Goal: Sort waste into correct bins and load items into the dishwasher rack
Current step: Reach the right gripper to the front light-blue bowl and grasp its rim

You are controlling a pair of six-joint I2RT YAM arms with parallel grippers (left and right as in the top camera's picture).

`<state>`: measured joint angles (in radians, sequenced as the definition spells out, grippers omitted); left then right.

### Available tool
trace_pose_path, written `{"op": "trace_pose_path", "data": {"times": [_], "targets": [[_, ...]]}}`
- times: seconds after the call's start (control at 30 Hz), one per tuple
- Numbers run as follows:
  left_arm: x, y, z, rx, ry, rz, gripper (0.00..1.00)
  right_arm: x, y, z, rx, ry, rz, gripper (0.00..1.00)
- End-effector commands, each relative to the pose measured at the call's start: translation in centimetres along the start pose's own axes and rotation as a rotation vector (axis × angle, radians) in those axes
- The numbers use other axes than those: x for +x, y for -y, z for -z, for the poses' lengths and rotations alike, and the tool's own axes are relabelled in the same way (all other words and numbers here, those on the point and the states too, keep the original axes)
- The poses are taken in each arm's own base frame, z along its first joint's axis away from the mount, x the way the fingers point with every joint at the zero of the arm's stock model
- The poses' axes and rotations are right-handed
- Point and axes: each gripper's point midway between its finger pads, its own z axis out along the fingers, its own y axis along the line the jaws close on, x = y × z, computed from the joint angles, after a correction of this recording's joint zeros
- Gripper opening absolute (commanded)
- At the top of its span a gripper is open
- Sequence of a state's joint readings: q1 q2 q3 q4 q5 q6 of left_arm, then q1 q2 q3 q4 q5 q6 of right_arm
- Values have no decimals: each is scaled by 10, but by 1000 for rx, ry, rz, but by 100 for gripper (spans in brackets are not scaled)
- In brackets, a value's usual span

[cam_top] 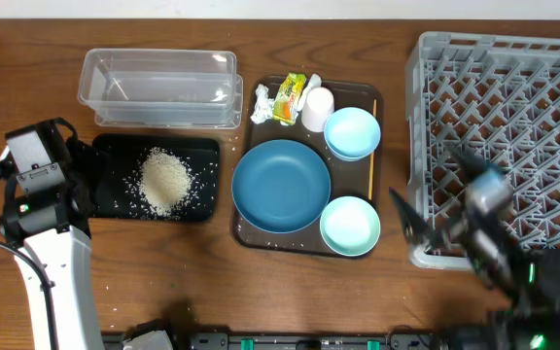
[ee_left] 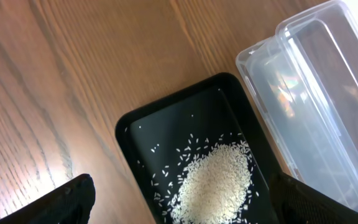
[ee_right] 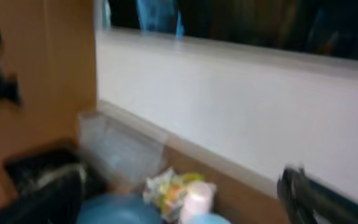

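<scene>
Closest to the near edge, toward the right corner, the right arm's fingers (cam_top: 416, 226) showed blurred but spread wide with nothing between them. They were just off the near left corner of the large square grey plastic lattice rack (cam_top: 513, 107), which filled the right edge of the counter (cam_top: 27, 87). By the left edge, the left arm's fingers (cam_top: 84, 183) were likewise parted wide and empty, at the left end of the shallow black rectangular tray (cam_top: 110, 148). A heap of white rice grains (cam_top: 166, 181) lay in that tray, with loose grains scattered around it. In the middle sat a brown serving tray (cam_top: 244, 231) carrying a small mint bowl (cam_top: 350, 226) at its near right corner, a large blue bowl (cam_top: 280, 185) beside it, a thin wooden stick (cam_top: 372, 156) along its right rim, and a small pale blue bowl (cam_top: 352, 132) farther back. Behind these, a small white cup (cam_top: 317, 109), a yellow-green snack wrapper (cam_top: 290, 99) and a crumpled white tissue (cam_top: 260, 105) crowded the tray's far side. Toward the far left corner, a clear rectangular plastic tub (cam_top: 158, 87) stood just beyond the black tray.
</scene>
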<state>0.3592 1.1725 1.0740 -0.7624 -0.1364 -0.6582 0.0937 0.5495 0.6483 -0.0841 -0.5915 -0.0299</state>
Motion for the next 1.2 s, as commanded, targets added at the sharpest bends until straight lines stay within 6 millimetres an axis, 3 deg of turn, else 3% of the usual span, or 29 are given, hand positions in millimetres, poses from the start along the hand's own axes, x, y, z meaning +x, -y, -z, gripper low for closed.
{"op": "trace_pose_path", "data": {"times": [0.0,0.2,0.33,0.37,0.4,0.43,0.47,0.5,0.57,0.63,0.7,0.8,0.97,1.1,1.17], "targets": [[-5,1,2,0,9,15,91,-10,-1,-32,-148,-153,-61,99],[-5,1,2,0,9,15,91,2,-13,-76,-411,-401,-380,99],[-5,1,2,0,9,15,91,35,-21,-91,-524,-528,-629,99],[-5,1,2,0,9,15,91,44,-21,-96,-526,-549,-646,99],[-5,1,2,0,9,15,91,58,-18,-102,-500,-587,-660,83],[-5,1,2,0,9,15,91,77,-13,-107,-431,-654,-691,77],[-5,1,2,0,9,15,92,109,-3,-108,-265,-779,-740,73],[-5,1,2,0,9,15,91,124,2,-106,-175,-839,-752,72],[-5,1,2,0,9,15,91,166,13,-89,97,-1026,-696,74],[-5,1,2,0,9,15,91,187,11,-73,236,-1150,-567,79],[-5,1,2,0,9,15,91,195,-4,-67,287,-1216,-452,87],[-5,1,2,0,9,15,91,200,-31,-74,320,-1227,-353,99],[-5,1,2,0,9,15,91,210,-49,-68,425,-1259,-270,99],[-5,1,2,0,9,15,91,225,-71,-56,363,-1358,-256,98],[-5,1,2,0,9,15,91,235,-83,-50,330,-1417,-255,93]]}}
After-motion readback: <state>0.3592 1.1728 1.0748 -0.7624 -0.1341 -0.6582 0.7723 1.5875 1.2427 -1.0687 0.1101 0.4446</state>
